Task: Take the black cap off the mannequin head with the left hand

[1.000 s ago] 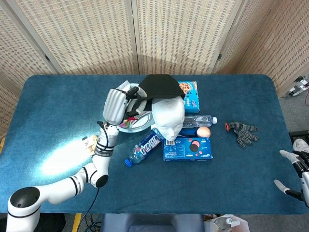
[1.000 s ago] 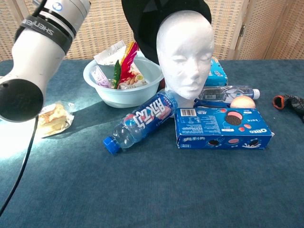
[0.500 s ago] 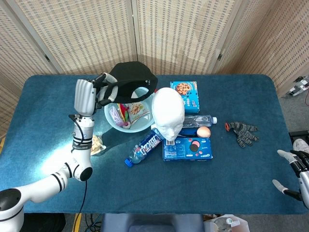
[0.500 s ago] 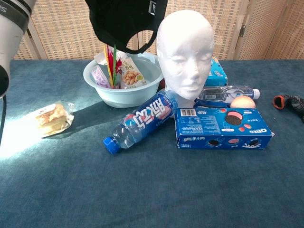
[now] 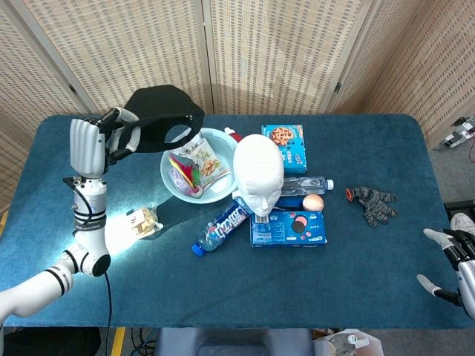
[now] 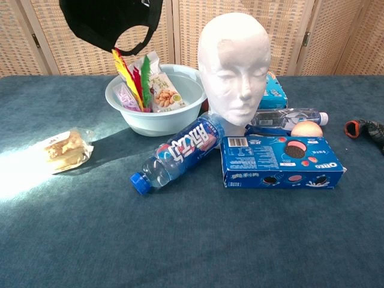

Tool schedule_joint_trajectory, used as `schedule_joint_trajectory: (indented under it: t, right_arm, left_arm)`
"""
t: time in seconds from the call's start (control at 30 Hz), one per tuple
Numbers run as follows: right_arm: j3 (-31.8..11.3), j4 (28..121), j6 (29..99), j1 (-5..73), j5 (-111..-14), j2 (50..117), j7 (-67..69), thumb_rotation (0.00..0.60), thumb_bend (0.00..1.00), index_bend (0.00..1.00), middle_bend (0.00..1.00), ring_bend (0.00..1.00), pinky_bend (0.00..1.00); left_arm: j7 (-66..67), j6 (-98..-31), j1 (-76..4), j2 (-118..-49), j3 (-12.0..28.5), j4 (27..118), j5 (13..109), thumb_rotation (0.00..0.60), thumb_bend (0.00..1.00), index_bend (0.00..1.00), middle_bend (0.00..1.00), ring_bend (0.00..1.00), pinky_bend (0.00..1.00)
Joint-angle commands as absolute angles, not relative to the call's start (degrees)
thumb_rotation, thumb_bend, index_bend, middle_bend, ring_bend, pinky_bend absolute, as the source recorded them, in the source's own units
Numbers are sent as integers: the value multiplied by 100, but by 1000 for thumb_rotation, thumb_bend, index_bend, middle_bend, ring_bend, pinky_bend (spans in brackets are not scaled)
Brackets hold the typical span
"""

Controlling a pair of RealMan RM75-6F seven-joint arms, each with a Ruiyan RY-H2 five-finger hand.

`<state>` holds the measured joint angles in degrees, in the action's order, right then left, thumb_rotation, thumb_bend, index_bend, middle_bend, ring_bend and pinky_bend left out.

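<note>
Black cap (image 5: 159, 122) dangles clear of the mannequin head (image 5: 258, 172), pinched at its edge by the left hand (image 5: 89, 144), and it looks liable to slip into the bowl (image 5: 172, 189).

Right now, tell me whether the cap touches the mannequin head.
Apart. The head view shows the cap held up by the left hand, well left of the mannequin head, with the bowl between them.

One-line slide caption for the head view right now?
Left hand holds the black cap aloft, clear of the bare mannequin head.
</note>
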<state>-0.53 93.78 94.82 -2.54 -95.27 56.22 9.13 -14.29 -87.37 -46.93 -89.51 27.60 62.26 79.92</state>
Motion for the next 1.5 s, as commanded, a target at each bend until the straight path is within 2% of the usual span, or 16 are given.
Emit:
schedule_joint_trajectory:
  t: [0.03,0.33,0.77,1.5]
  right_arm:
    - [-55,9380,9469,-239,-9539,5626,907,600,133,229,292,180,186]
    - [-44,9359,9458,-215,-9570,5648,930,600,133,229,292,180,186]
    - [-41,9277,9444,-169,-9608,5672,1012,600,133,229,292,180,186]
    - [8,9374,9553,-218,-9682,5642,908,600,133,229,292,180,186]
  left_arm:
    - [-1452,-8837,-4549,-8813,2691,6297,8021,600,455,596,1000,1000,1000]
    - [-1462,-9055,-4136,-8439,2499,6207,8055,600,455,598,1000,1000,1000]
    - [-1456,-9061,-3414,-8053,1845,5704,8194,600,455,603,1000,1000,1000]
    - [-1628,-8794,-3148,-8903,920,4010,8714,600,454,608,1000,1000,1000]
